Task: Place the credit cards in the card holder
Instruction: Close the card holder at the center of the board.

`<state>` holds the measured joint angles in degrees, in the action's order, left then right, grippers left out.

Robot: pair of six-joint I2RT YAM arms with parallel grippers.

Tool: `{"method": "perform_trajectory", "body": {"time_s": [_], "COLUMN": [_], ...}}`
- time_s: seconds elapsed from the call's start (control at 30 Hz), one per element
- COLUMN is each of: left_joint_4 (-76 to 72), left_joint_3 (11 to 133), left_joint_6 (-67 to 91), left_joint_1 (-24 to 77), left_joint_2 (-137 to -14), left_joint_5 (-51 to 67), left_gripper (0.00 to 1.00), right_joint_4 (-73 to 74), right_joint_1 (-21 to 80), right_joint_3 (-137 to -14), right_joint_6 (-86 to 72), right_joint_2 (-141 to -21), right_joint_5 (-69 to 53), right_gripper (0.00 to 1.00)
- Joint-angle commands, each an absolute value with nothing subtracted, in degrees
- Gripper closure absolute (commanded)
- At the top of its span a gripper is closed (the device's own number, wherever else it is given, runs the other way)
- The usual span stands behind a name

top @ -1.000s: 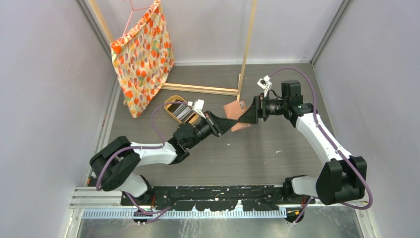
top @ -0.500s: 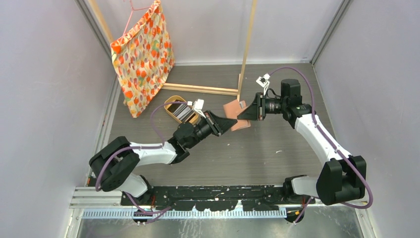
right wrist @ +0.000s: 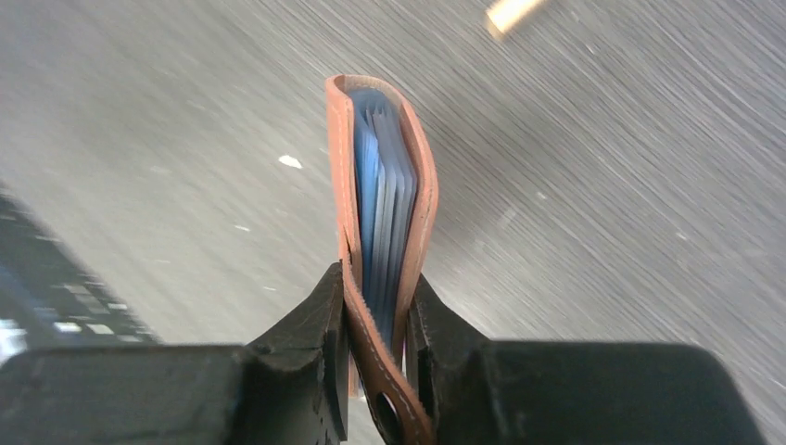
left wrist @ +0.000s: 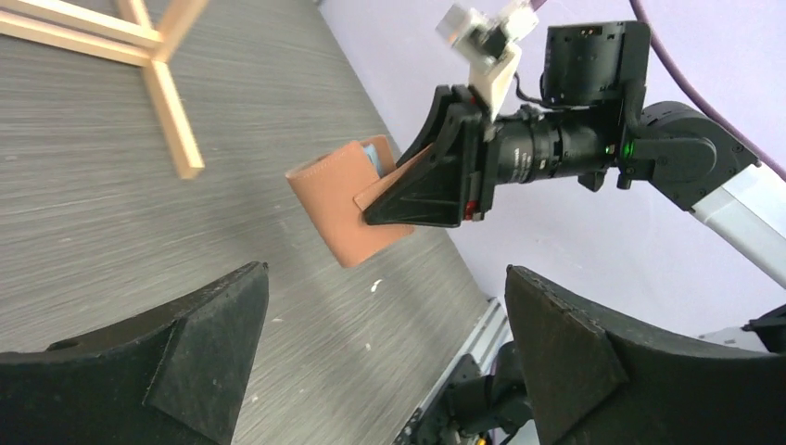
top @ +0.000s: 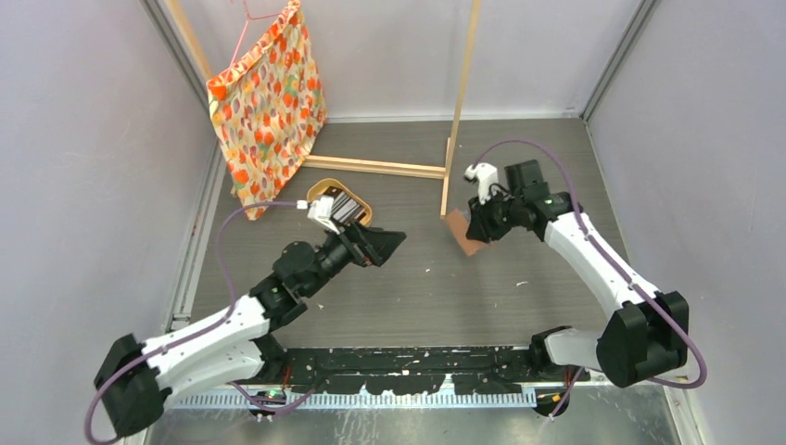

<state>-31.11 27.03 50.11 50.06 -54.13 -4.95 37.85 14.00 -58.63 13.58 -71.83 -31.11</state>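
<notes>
Right claw [right wrist: 375, 295] pinches the folded card holder [right wrist: 423, 195].

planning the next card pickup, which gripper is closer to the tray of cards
Left. The left gripper hovers open close to the tray; the right gripper is farther off, shut on the card holder.
</notes>
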Motion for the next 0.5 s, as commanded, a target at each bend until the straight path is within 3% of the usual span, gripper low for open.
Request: {"method": "perform_trajectory", "body": {"time_s": [0.0, 0.1, 0.23, 0.33, 0.47], "left_joint_4": [-14.1, -13.9, -13.8, -12.4, -8.9], "left_joint_3": [23.9, 21.2, 17.3, 15.3, 14.2], "left_joint_6": [45.4, 46.9, 49.1, 49.9, 50.3], "left_joint_1": [47.8, 47.2, 47.2, 47.2, 47.2], "left_joint_2": [-45.2, -41.5, -36.9, -33.1, -28.8], "left_joint_5": [-5.7, -4.1, -4.6, -5.4, -6.3], "left_gripper": [0.00, 0.00, 0.00, 0.00, 0.00], "right_joint_4": [38.1, 34.0, 34.0, 35.8, 41.9], "right_joint_1": [23.0, 30.3, 37.1, 40.0, 40.4], "right_joint_3": [-55.6, -53.5, -53.2, -53.4, -54.6], "right_joint_6": [24.3, 27.5, 28.6, 28.5, 27.8], "right_joint_2": [-73.9, -78.1, -85.7, -87.1, -87.0], "right_joint_5": [0.4, 16.6, 25.8, 22.1, 7.3], "right_gripper": [0.98, 0.93, 0.84, 0.71, 0.50]}}
